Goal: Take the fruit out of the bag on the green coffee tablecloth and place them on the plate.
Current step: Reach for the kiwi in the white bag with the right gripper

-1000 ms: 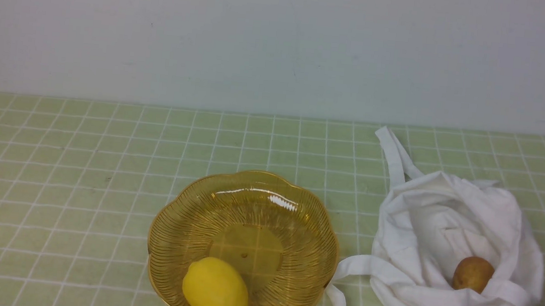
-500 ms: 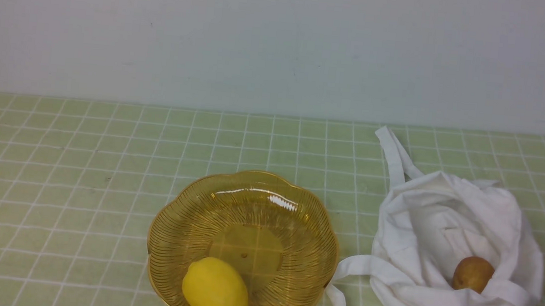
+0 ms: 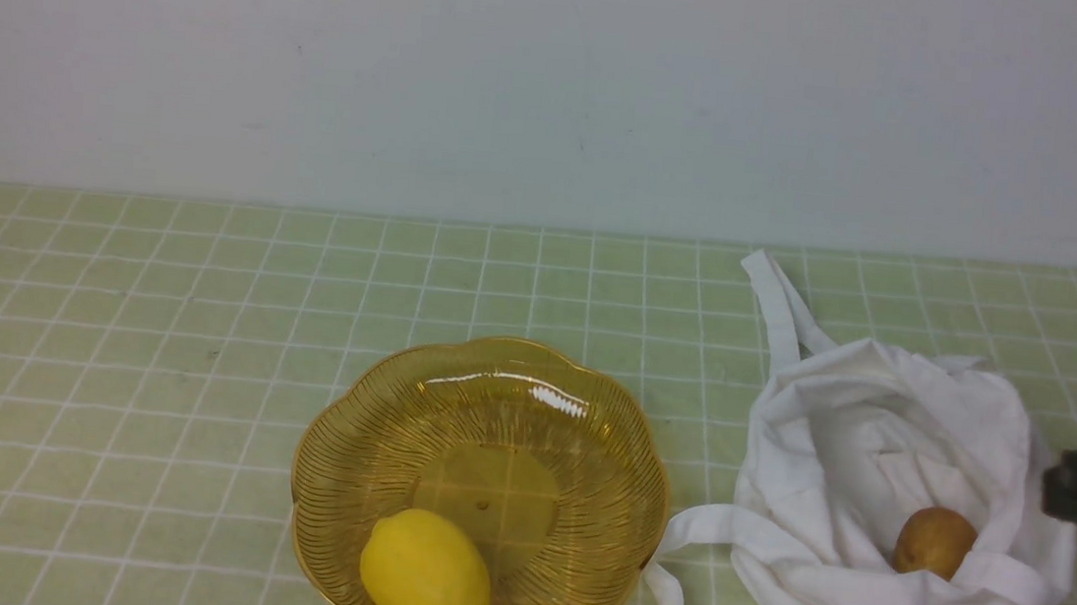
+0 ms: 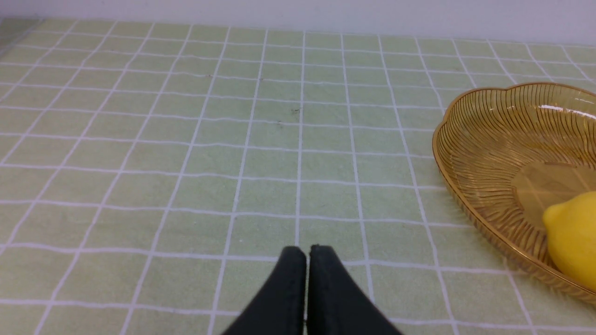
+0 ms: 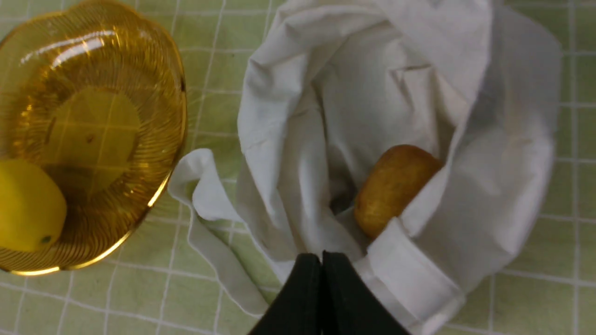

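Two closed tools, nothing in either: your right gripper (image 5: 321, 255) hangs above the bag (image 5: 493, 177), and the fruit (image 5: 393, 188) lies inside, just below it, near but untouched. Off to that gripper's left, beside the bag, the plate (image 5: 173, 107) holds a lemon (image 5: 25, 204) on the green coffee tablecloth (image 3: 148, 354), while your left gripper (image 4: 307, 250) hovers over the cloth with the plate to its right.

Left end effector (image 4: 306, 252): fingers pressed together, empty, pointing forward. Right end effector (image 5: 321, 257): fingers pressed together, empty, angled downward.
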Action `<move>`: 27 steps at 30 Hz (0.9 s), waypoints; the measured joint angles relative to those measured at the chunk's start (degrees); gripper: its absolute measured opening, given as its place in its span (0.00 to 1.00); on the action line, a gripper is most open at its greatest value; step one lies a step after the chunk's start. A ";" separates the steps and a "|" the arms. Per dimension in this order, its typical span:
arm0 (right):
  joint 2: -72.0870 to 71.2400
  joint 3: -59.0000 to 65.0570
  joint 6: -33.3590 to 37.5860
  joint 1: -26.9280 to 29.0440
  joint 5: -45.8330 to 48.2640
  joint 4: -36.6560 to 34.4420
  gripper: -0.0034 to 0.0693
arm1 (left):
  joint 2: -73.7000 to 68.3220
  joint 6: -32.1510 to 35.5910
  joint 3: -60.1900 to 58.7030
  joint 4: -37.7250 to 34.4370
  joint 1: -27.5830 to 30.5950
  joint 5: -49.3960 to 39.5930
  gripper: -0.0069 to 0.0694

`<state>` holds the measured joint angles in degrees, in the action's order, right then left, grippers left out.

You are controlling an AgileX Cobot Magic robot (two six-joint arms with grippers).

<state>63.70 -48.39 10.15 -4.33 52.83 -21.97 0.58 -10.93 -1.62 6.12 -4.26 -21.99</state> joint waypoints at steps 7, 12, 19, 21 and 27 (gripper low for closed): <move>20.85 -13.55 8.00 -0.05 7.17 -3.16 0.03 | 0.00 0.00 0.00 0.00 0.00 0.00 0.08; 23.96 -15.16 8.00 -0.05 7.51 -0.89 0.04 | 0.00 0.00 0.00 0.00 0.00 0.00 0.08; 24.21 -15.29 7.81 -3.87 6.55 1.94 0.13 | 0.00 0.00 0.00 0.00 0.00 0.00 0.08; 24.27 -15.29 7.63 -5.29 6.21 3.37 0.17 | 0.00 0.00 0.00 0.00 0.00 0.00 0.08; 25.34 -15.29 3.70 -12.96 0.49 18.87 0.42 | 0.00 0.00 0.00 0.00 0.00 0.00 0.08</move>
<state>89.04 -63.68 13.85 -17.29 53.32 -3.10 0.58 -10.93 -1.62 6.12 -4.26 -21.99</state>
